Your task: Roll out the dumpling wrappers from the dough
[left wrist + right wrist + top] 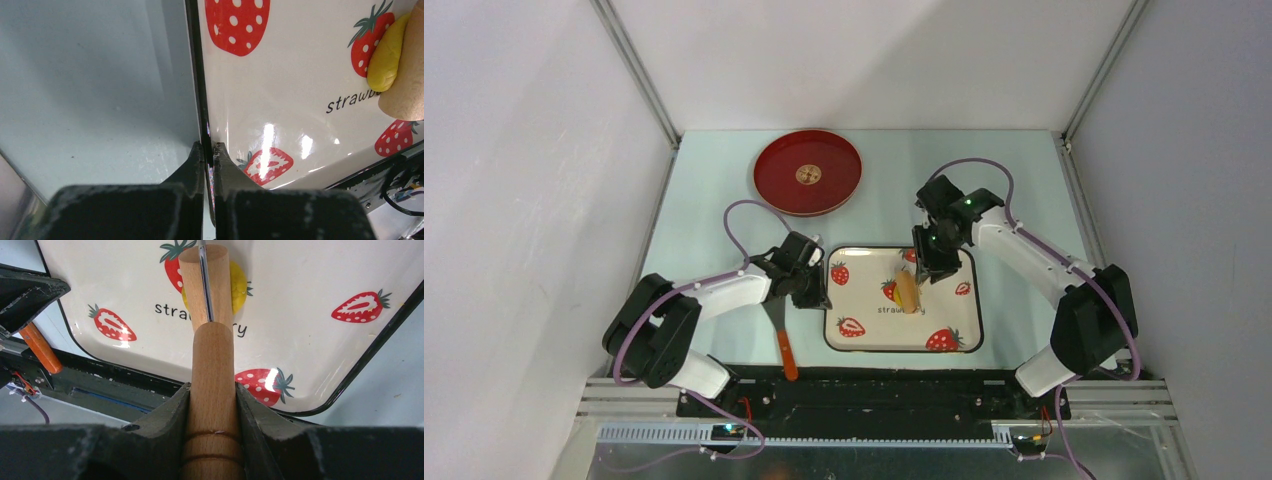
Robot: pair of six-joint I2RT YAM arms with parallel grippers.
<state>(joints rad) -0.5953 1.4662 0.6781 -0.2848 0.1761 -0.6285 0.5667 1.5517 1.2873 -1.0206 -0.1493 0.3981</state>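
A patch of yellow dough [241, 286] lies on the white strawberry-print tray [874, 335], squashed under a wooden rolling pin [212, 360]. My right gripper [212, 387] is shut on the pin's handle, and the roller end rests on the dough [385, 60]. From above, the pin [908, 290] covers nearly all of the dough. My left gripper [209, 146] is shut on the tray's black left rim [200, 90], about midway along it. No dumpling wrappers are in view.
A round red plate [834, 160] sits at the back, left of centre. A tool with an orange handle [787, 357] lies just left of the tray, beneath my left gripper [809, 285]. White walls close in three sides of the pale table.
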